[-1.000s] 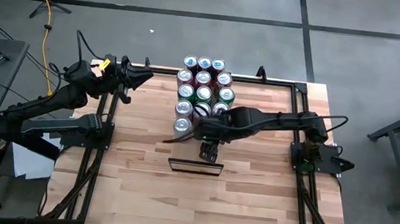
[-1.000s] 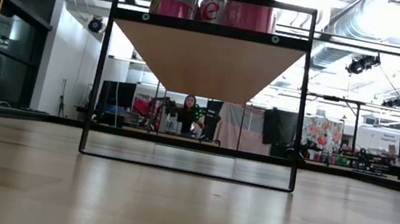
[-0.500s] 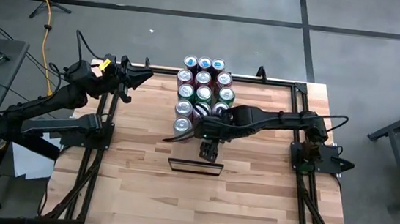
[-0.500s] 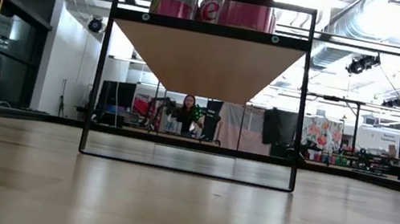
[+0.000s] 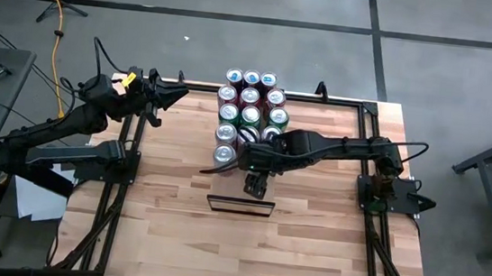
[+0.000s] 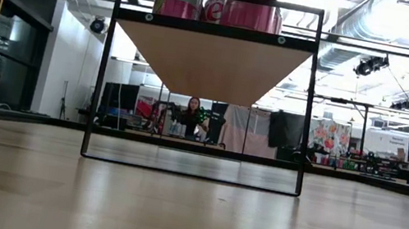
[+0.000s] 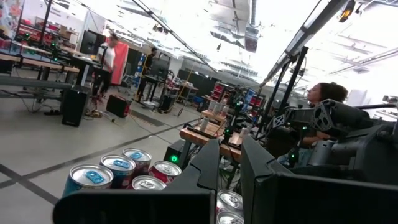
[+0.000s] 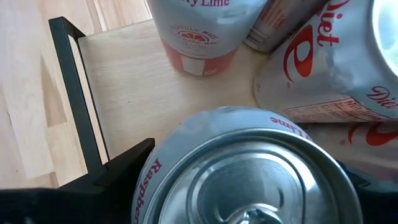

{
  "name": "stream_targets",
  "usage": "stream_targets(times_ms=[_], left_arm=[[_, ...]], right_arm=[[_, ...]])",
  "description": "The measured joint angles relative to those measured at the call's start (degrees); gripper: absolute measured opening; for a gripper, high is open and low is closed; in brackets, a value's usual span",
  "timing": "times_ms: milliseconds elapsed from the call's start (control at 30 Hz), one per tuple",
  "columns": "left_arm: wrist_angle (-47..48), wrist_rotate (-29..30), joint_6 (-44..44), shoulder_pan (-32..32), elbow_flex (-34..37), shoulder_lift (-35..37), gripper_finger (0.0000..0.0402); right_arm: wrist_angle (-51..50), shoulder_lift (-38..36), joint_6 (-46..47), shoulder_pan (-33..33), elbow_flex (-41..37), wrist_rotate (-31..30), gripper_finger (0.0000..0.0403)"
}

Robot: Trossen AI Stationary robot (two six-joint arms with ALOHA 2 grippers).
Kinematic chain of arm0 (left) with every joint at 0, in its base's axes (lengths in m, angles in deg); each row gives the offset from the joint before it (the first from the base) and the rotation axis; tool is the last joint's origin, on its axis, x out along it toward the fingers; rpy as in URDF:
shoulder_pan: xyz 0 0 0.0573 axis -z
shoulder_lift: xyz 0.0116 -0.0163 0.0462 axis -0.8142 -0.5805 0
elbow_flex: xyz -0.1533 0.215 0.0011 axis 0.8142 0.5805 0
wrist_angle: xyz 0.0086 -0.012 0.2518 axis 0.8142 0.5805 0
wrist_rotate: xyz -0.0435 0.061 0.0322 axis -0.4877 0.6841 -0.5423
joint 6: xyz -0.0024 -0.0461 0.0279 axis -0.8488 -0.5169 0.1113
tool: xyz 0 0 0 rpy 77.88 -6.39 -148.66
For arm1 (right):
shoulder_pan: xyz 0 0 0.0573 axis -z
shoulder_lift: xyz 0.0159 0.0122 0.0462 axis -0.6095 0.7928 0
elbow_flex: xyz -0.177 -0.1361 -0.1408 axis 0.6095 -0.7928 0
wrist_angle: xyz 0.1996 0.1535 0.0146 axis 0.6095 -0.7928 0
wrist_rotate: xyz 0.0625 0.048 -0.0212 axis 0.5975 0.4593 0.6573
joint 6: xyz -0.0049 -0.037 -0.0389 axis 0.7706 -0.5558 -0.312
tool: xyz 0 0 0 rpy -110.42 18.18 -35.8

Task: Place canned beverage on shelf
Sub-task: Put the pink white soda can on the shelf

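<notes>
1. My right fingers (image 5: 255, 190) are clamped on a pink raspberry can (image 8: 249, 174); the right wrist view shows its silver top filling the space between them.
2. That can (image 6: 254, 2) sits at the near end of the shelf (image 6: 212, 62), just behind the thin dark frame (image 6: 103, 73). From the low view I cannot tell whether its base touches the pale wood.
3. Beside it on the shelf stand a lime can (image 8: 196, 34) and a white diet can with red lettering (image 8: 323, 68), both close to mine.
4. From above, more cans (image 5: 249, 107) stand packed in rows on the shelf farther from the frame.
5. My left arm (image 5: 66, 125) waits at the table's left edge, its fingers (image 5: 178, 96) set slightly apart and holding nothing.
</notes>
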Motion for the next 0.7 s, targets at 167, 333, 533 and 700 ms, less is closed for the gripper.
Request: stream_targets(times_ms=[167,333,533,700], left_arm=[[0.0,0.0,0.0,0.0,0.0,0.0,0.0],[0.0,0.0,0.0,0.0,0.0,0.0,0.0],[0.0,0.0,0.0,0.0,0.0,0.0,0.0],[0.0,0.0,0.0,0.0,0.0,0.0,0.0]], right_arm=[[-0.8,0.0,-0.4,-0.1,0.0,0.0,0.0312],[-1.7,0.0,-0.5,-0.1,0.0,0.0,0.0312],[-1.7,0.0,-0.5,-0.1,0.0,0.5,0.0312],[-1.5,0.0,-0.4,-0.1,0.0,0.5,0.0312]])
